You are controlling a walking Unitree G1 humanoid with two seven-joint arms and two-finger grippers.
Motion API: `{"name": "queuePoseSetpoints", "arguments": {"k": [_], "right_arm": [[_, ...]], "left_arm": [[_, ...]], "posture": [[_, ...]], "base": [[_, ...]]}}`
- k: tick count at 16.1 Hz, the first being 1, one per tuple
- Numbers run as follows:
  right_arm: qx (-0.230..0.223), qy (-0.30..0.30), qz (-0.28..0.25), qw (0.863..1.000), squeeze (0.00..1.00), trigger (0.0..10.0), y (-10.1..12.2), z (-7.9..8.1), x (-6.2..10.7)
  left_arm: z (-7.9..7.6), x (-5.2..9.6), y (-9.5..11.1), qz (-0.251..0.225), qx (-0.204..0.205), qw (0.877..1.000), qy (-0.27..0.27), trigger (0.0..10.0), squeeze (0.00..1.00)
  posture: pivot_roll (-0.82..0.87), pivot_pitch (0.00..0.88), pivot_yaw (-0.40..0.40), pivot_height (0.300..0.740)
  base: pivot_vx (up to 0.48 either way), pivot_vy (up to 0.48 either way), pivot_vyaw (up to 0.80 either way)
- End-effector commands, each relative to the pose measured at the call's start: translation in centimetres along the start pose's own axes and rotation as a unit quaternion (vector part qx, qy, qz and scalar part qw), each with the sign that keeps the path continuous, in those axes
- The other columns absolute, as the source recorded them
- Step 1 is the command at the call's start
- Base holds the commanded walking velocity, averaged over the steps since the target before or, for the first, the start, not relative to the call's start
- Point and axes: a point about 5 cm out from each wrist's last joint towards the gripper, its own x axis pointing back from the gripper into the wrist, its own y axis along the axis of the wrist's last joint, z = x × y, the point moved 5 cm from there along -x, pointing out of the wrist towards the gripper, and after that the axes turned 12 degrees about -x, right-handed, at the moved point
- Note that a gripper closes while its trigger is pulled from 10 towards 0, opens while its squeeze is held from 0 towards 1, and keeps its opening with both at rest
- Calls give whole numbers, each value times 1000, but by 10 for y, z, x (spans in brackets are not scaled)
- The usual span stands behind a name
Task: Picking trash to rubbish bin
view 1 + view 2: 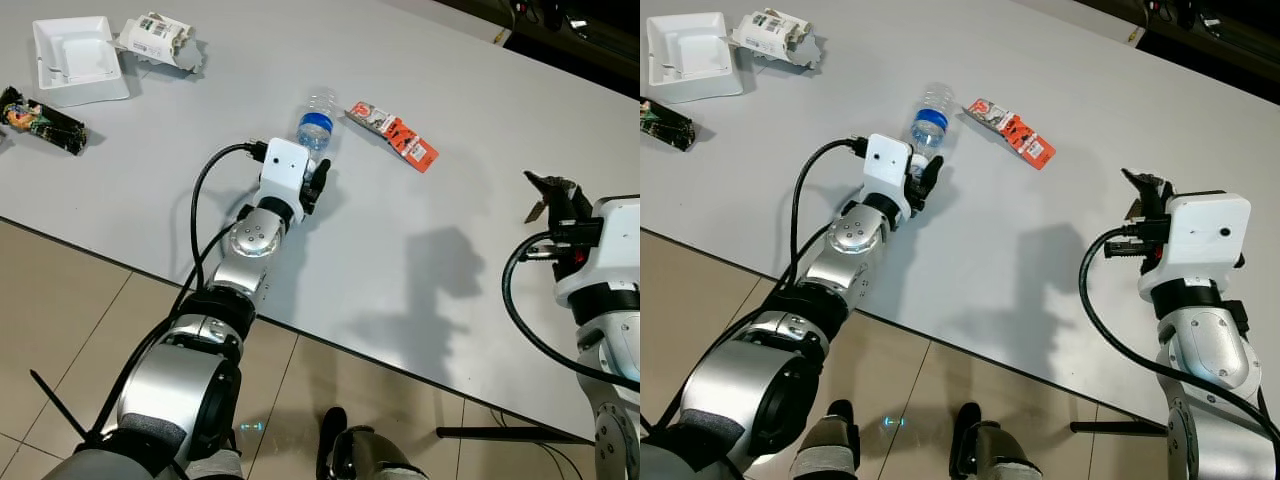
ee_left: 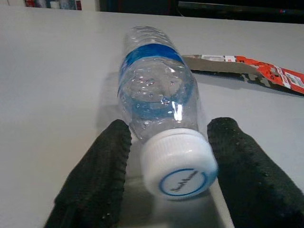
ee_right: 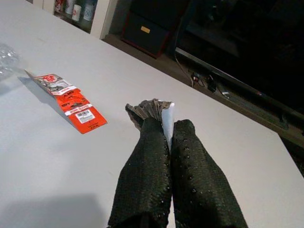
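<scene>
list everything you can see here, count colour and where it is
plastic bottle: 1, clear with blue label and white cap, lying mid-table, cap end between the left gripper's fingers
flat packet: 1, orange-red, on the table beside the bottle
tray: 1, white, far left of the table
crumpled carton: 1, white with print, next to the tray
wrapper: 1, dark, left table edge
table: 1, light grey
floor: beige tiles
left gripper: black fingers, open around the cap
right gripper: black, shut on a grey scrap, above the table's right side
</scene>
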Motion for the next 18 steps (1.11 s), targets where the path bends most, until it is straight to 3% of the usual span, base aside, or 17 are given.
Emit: {"name": "queuePoseSetpoints", "arguments": {"k": [1,14,16,17,18], "right_arm": [[2,-4,8,1000,0,10000,-1,-3,2],[-2,-2,9,1000,0,10000,-4,-2,-1],[-2,-1,8,1000,0,10000,-4,-1,-2],[-2,0,7,1000,0,10000,-4,-1,-3],[-3,1,6,1000,0,10000,-4,-1,-4]], "left_arm": [[-9,12,-36,67,11,998,-8,0,0],[-6,11,-36,67,9,998,0,0,0],[3,11,-30,49,3,999,21,0,0],[7,11,-27,41,0,999,32,3922,0],[11,12,-24,31,-4,999,42,10000,0]], "posture": [[30,332,-200,740],[41,315,-194,740],[47,310,-193,740],[56,303,-192,740],[64,298,-192,740]], "base": [[0,0,0],[0,0,0],[0,0,0],[0,0,0],[0,0,0]]}}
